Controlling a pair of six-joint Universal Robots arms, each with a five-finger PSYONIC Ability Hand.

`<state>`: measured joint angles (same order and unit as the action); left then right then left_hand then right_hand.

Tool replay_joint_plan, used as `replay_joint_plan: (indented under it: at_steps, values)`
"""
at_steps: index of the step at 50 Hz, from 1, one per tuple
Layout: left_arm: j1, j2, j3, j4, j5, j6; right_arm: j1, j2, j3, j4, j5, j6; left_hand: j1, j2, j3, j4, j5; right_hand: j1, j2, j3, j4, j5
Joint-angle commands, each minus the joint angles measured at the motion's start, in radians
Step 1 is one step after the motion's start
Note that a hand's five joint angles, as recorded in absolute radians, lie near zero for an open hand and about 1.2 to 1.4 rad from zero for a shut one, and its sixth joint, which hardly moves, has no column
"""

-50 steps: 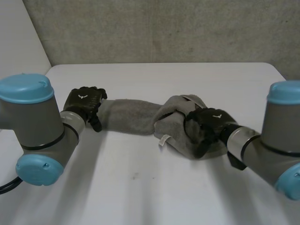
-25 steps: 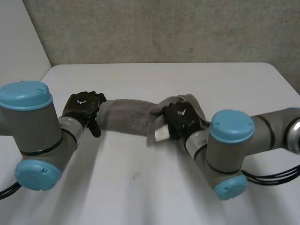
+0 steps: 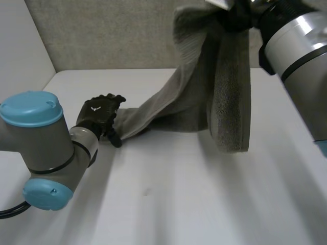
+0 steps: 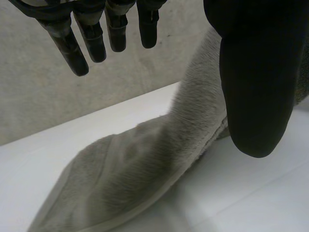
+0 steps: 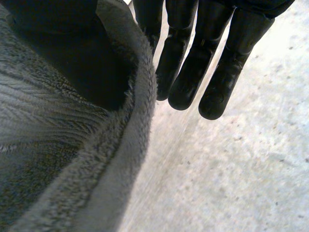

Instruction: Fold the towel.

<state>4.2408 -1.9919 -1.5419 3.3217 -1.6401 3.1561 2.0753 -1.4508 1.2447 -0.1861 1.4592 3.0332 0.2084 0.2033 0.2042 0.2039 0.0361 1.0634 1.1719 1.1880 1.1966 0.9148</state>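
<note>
The towel (image 3: 225,97) is soft, thick and limp (it will sag and swing, never lie flat by itself), so take it by a corner or a hem, not by the bunched middle. It hangs from your right hand (image 3: 236,14) at about 1 o'clock in the head view. From there it slopes down to the table (image 3: 168,204) at 9 o'clock, where its end lies under your left hand (image 3: 98,113), whose fingers (image 4: 116,29) are straight and open, holding nothing. The right hand clamps the cloth. The corners seem hidden in the folds.
</note>
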Motion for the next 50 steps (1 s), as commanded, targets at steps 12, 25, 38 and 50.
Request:
replay_joint_plan:
  at_steps: [12, 25, 38, 50]
  values:
    - [-0.022, 0.012, -0.032, -0.002, 0.020, -0.045, -0.057, -0.068, 0.007, 0.025, -0.011, 0.024, 0.072, 0.077, 0.076, 0.077, 0.070, 0.333, 0.224, 0.208, 0.200, 0.307]
    - [-0.065, -0.068, -0.029, 0.021, 0.014, -0.048, -0.073, -0.085, 0.004, 0.025, -0.011, 0.024, 0.108, 0.113, 0.112, 0.112, 0.106, 0.333, 0.224, 0.208, 0.200, 0.307]
    - [-0.144, -0.123, 0.011, 0.091, 0.006, -0.054, -0.070, -0.083, 0.010, 0.027, -0.008, 0.026, 0.005, 0.010, 0.009, 0.010, 0.003, 0.333, 0.224, 0.208, 0.200, 0.307]
    - [-0.214, -0.313, 0.170, 0.180, -0.038, -0.149, -0.066, -0.092, 0.012, 0.028, -0.005, 0.044, 0.155, 0.160, 0.159, 0.159, 0.152, 0.333, 0.224, 0.208, 0.200, 0.307]
